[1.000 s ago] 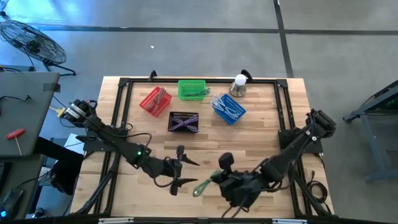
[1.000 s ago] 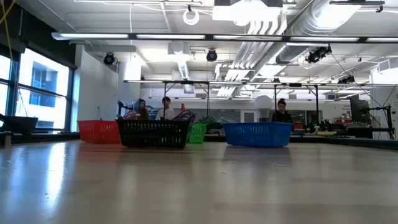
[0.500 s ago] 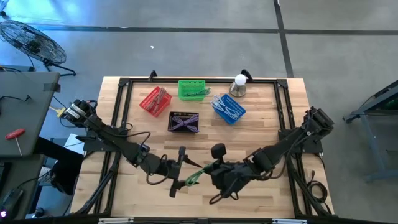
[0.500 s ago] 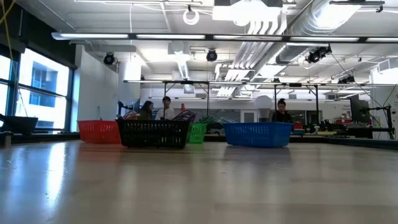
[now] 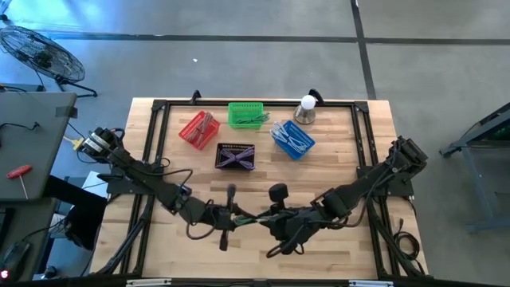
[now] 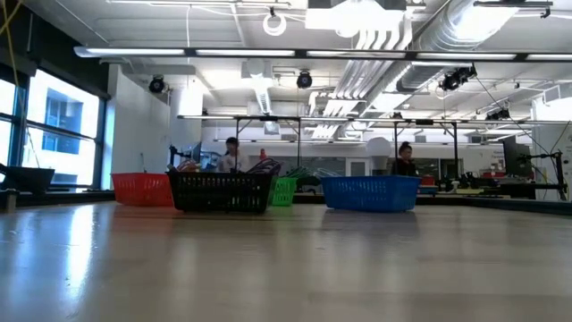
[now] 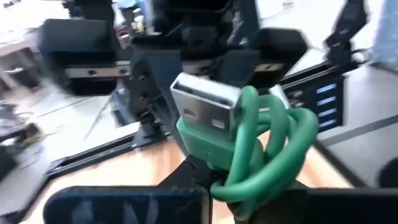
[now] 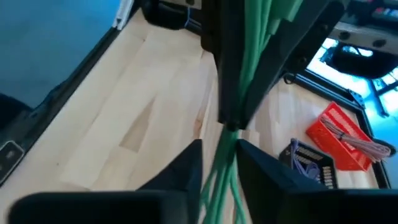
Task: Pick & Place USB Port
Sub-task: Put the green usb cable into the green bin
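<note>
A green USB cable (image 5: 249, 219), wound into a bundle with its silver plug (image 7: 205, 99) sticking out, hangs above the table's near middle between my two grippers. My left gripper (image 5: 233, 217) reaches it from the table's left and is shut on it. My right gripper (image 5: 267, 217) comes from the right. Its fingers (image 8: 186, 165) stand a little apart on either side of the cable's strands (image 8: 217, 168). Whether they touch the strands cannot be told. The low view shows neither gripper. My left gripper pinches the green cable's bundled strands (image 8: 239, 68) between its two fingers, close behind the plug. The fingers come about level from the table's left and lie along the strands. The bundle is lifted clear of the table, with the plug pointing up and away from the fingers.
Four small baskets stand toward the far edge: red (image 5: 198, 127), green (image 5: 245, 114), blue (image 5: 292, 138) and black (image 5: 236, 156), each with cables inside. A white bulb-like object (image 5: 306, 108) stands at the far right. A black frame (image 5: 151, 135) rims the table. People sit beyond it.
My right gripper has carried the green cable toward the table's left and a little farther from the near edge, up to my left gripper. My left gripper, open a moment ago, has shut on the cable. The cable now spans between the two grippers.
</note>
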`<state>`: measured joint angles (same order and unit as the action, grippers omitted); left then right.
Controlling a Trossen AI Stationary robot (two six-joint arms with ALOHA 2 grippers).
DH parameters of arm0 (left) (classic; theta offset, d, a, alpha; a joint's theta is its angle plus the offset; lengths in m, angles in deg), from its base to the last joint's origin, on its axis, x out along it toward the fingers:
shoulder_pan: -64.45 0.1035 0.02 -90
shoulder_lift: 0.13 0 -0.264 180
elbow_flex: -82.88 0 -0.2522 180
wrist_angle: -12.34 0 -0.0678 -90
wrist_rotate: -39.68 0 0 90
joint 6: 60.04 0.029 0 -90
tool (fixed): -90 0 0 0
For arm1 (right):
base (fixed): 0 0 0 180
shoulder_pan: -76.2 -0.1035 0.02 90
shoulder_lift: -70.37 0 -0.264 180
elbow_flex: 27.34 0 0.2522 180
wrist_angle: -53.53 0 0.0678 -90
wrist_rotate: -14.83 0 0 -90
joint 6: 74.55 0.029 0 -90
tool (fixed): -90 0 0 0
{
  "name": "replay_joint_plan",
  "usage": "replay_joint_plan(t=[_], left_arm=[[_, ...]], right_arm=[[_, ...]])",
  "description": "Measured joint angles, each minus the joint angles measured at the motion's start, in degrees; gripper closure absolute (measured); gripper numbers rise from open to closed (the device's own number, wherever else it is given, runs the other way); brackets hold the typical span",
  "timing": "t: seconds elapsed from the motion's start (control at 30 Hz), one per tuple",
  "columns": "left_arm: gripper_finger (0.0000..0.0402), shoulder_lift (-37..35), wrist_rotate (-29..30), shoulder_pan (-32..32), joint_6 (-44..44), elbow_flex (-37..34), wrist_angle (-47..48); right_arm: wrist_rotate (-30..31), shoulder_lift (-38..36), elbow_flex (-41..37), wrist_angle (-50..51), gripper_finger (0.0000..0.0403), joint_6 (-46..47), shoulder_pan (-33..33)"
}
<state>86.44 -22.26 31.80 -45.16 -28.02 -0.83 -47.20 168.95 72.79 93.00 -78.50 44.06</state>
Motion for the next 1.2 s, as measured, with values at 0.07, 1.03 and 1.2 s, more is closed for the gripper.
replay_joint_plan(t=[0.07,1.03,1.2], left_arm=[[0.0391,0.0,2.9,0.0,1.1,0.0,0.3],[0.0389,0.7,-2.7,52.0,19.3,9.0,32.0],[0.0389,1.5,-12.2,61.8,17.7,9.5,38.0]], right_arm=[[1.4,0.0,0.0,0.0,0.0296,0.3,-0.5],[21.2,-13.3,0.6,24.3,0.0252,13.3,-10.5],[25.4,-13.9,0.6,31.4,0.0261,18.0,-10.2]])
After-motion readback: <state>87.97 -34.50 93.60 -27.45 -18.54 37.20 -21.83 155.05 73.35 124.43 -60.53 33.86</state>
